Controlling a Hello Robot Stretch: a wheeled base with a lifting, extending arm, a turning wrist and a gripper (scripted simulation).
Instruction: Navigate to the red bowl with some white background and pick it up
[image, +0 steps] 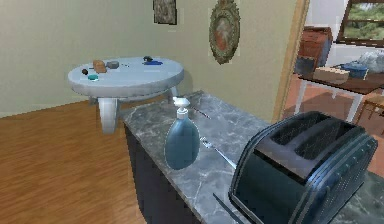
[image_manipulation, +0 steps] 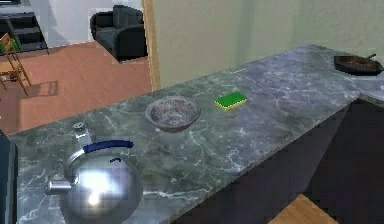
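A round bowl (image_manipulation: 172, 112) with a greyish, speckled inside and a faintly reddish rim stands on the marble counter (image_manipulation: 280, 95) near the middle of the arm side view. In the forward view, a pale blue round table (image: 125, 78) at the back left carries several small things: an orange-brown one (image: 98, 66), a teal one (image: 92, 76), a grey one (image: 113, 64) and a dark blue one (image: 152, 62). They are too small to name.
The forward view's counter (image: 235, 125) holds a blue spray bottle (image: 182, 138), cutlery (image: 218, 152) and a black toaster (image: 300, 168). A kettle (image_manipulation: 95, 185), a green sponge (image_manipulation: 231, 100) and a pan (image_manipulation: 358, 64) share the bowl's counter. A dark armchair (image_manipulation: 118, 28) and a wooden chair (image_manipulation: 12, 60) stand beyond it.
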